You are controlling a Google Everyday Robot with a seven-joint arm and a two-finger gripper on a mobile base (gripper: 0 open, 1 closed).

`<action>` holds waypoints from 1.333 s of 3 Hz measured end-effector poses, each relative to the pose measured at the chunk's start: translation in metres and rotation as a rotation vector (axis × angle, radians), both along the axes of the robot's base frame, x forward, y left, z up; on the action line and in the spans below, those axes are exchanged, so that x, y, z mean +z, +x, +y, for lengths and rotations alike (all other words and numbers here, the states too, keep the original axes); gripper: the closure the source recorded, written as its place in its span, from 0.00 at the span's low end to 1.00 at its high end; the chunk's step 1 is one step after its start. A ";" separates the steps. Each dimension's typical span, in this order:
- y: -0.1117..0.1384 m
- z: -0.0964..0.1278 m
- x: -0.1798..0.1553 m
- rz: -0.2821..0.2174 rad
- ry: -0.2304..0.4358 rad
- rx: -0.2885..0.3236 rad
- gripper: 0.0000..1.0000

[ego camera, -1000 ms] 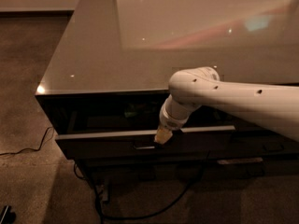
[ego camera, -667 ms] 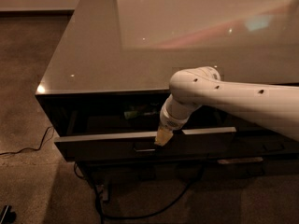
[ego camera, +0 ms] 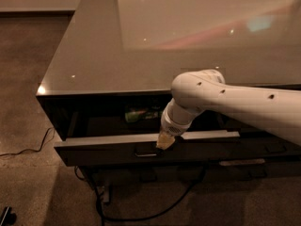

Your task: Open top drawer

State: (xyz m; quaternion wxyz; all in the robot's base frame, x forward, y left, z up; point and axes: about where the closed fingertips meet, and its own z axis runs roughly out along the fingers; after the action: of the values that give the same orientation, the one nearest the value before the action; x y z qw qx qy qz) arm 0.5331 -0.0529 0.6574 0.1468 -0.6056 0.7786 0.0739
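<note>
The inside of the top drawer (ego camera: 94, 155) is mostly lost in shadow. Only a greenish thing (ego camera: 140, 114) shows at the back of it, too dim to name. The drawer's right end is partly covered by the white arm (ego camera: 235, 102), which comes in from the right and is cut off there. Under the table (ego camera: 94, 55) the space is dark, and a black cable (ego camera: 155, 213) loops across the floor (ego camera: 28, 192) below it. Another thin cable (ego camera: 33, 149) trails off to the left.

The gripper (ego camera: 164, 142) shows only as a pale yellowish tip pointing down from the arm's wrist. It sits at the drawer's light upper edge, just right of the small handle (ego camera: 146, 151) at the centre of the dark front. It seems to touch the edge or the handle. Whether it is spread apart or clamped on the handle cannot be made out.

The top drawer sits directly under the glossy tabletop and stands partly out from the table, with its front well forward of the table's edge.
</note>
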 end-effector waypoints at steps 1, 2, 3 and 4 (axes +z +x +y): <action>-0.016 0.002 0.002 0.026 0.004 0.027 0.35; -0.044 0.009 0.000 0.095 0.030 0.102 0.12; -0.073 0.010 -0.002 0.187 0.049 0.201 0.00; -0.088 0.010 0.000 0.237 0.057 0.261 0.00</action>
State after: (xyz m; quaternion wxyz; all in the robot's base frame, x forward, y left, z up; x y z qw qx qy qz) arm 0.4451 -0.0429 0.6573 0.0602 -0.6841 0.7030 0.1851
